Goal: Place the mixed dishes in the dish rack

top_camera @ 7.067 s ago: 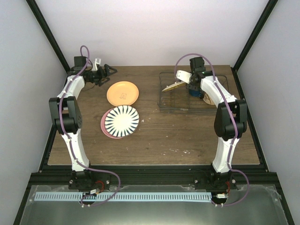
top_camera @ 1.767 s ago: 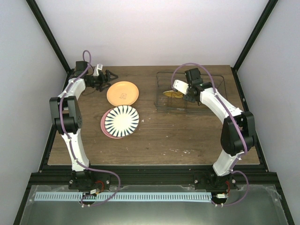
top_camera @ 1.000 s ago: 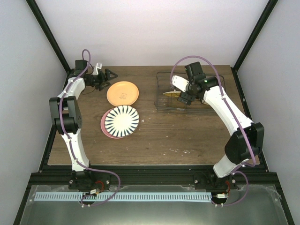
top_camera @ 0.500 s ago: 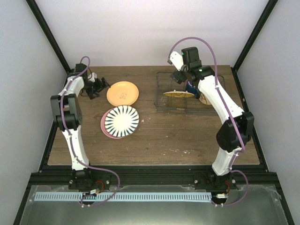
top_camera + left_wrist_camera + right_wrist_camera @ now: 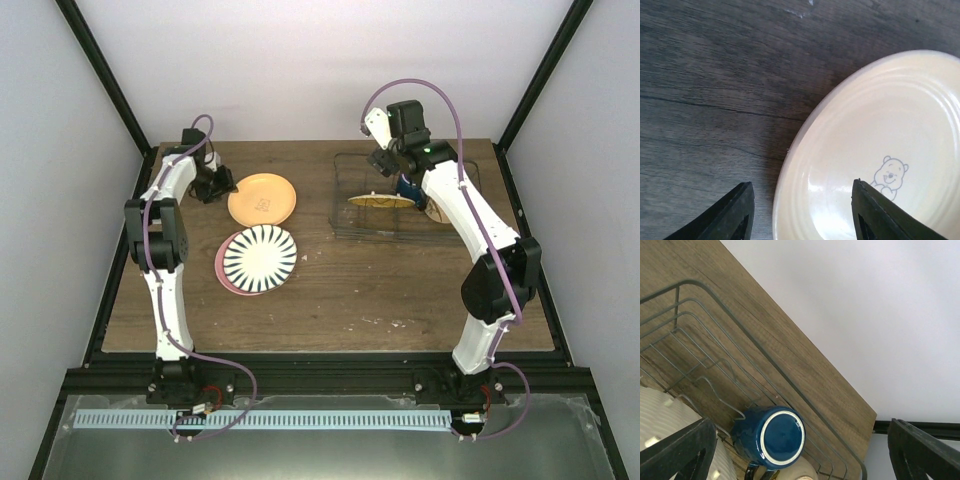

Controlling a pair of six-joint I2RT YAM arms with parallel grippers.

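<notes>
An orange plate with a small bear drawing [image 5: 262, 199] [image 5: 880, 150] lies on the table. My left gripper [image 5: 214, 187] [image 5: 802, 215] hangs over its left rim, open, one finger above the wood and the other above the plate. A white plate with black stripes [image 5: 260, 257] rests on a pink plate [image 5: 221, 270]. The dish rack [image 5: 345, 215] [image 5: 740, 340] holds a yellow-orange plate [image 5: 380, 201] [image 5: 665, 435], a dark blue mug [image 5: 407, 187] [image 5: 769, 436] with its base showing, and a cream bowl [image 5: 437, 210] [image 5: 800, 473]. My right gripper [image 5: 381, 160] [image 5: 801, 440] hovers open above the rack.
The rack stands at the table's back right, close to the back edge [image 5: 830, 375] and the white wall. Black frame posts [image 5: 100, 70] rise at both back corners. Bare wood [image 5: 380, 290] stretches in front of the rack.
My left gripper swung slightly toward the front and down onto the orange plate's rim, and its jaws narrowed. My right gripper lifted up and back off the plate in the rack.
</notes>
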